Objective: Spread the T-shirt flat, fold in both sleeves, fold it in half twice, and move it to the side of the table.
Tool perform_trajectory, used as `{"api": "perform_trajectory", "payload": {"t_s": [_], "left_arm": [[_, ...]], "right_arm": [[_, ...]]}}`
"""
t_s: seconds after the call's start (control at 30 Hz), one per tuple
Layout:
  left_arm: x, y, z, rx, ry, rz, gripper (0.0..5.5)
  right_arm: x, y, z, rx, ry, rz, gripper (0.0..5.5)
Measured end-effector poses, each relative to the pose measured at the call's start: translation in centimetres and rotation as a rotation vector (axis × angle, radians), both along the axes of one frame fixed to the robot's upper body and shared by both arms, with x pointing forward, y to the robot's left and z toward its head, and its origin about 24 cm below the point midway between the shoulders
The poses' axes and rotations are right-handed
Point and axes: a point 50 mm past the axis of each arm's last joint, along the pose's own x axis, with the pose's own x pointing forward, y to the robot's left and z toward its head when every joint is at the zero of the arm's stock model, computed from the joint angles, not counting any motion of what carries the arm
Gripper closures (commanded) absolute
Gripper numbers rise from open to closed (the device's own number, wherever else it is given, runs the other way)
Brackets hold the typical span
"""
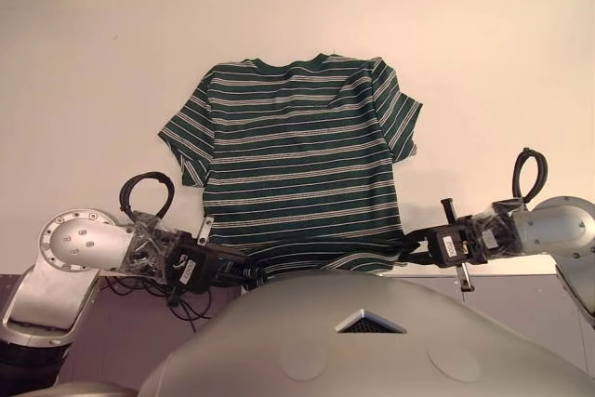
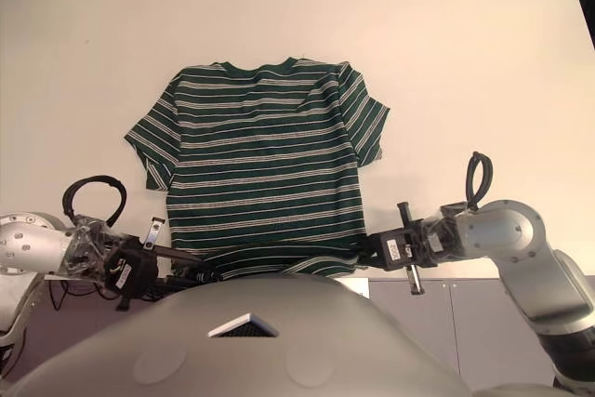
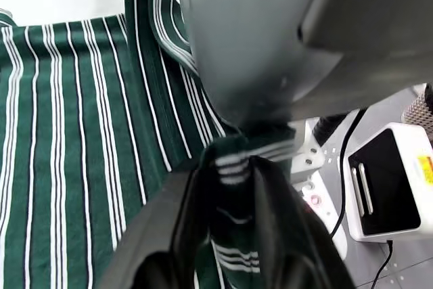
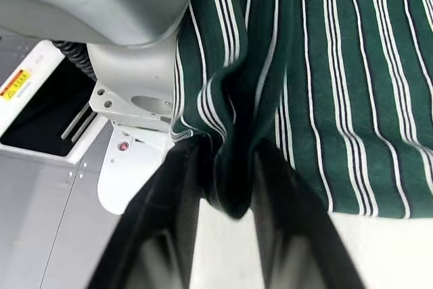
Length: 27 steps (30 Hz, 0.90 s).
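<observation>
the striped t-shirt (image 1: 293, 155) lies spread on the bench (image 1: 93, 62), collar away from the robot. the left claw (image 1: 244, 271) pinches its near hem corner, and the right claw (image 1: 407, 250) pinches the other corner.

Dark green, white-striped fabric T-shirt (image 1: 297, 155) spread flat on pale table (image 1: 483, 62), collar at far side, both short sleeves out, hem bunched at both near corners.

T-shirt (image 1: 297, 155) on table (image 1: 93, 62); left pincer (image 1: 244, 273), right pincer (image 1: 409, 250) at hem corners
</observation>
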Motion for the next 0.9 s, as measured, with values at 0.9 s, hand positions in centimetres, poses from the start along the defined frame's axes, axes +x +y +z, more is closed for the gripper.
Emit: {"api": "perform_trajectory", "payload": {"t_s": [0.9], "left_arm": [[14.2,1.5,-1.2,0.035,-0.552,0.736,5.48]], "right_arm": [[17.8,3.7,-1.4,0.423,-0.274,-0.95,5.5]]}}
